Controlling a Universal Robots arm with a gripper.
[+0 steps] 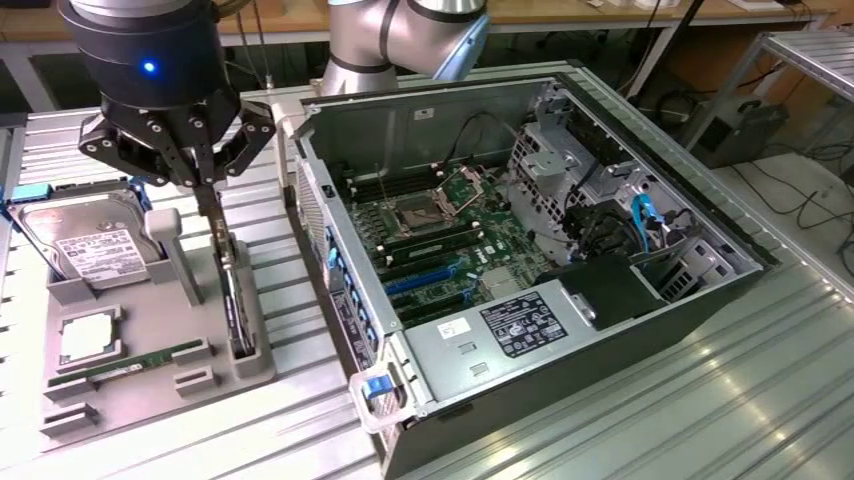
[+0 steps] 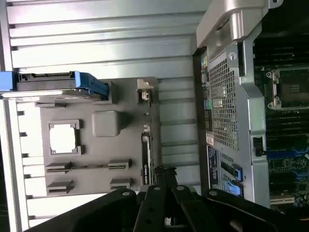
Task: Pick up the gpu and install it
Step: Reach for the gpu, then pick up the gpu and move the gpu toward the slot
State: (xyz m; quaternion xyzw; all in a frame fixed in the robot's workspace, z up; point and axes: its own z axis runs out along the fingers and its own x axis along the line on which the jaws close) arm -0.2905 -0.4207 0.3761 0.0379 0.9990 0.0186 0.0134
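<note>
The gripper (image 1: 214, 232) is hanging directly over the gpu (image 1: 239, 310), jaws not yet pinching its top edge, the card's length lying along the tray (image 1: 154, 300).

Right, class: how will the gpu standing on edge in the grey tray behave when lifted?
Probably stiff: the gpu is a flat board holding itself straight on edge in the grey tray. Likely light, being so thin. Once free it could tip if the gripper pinches it near one end.
</note>
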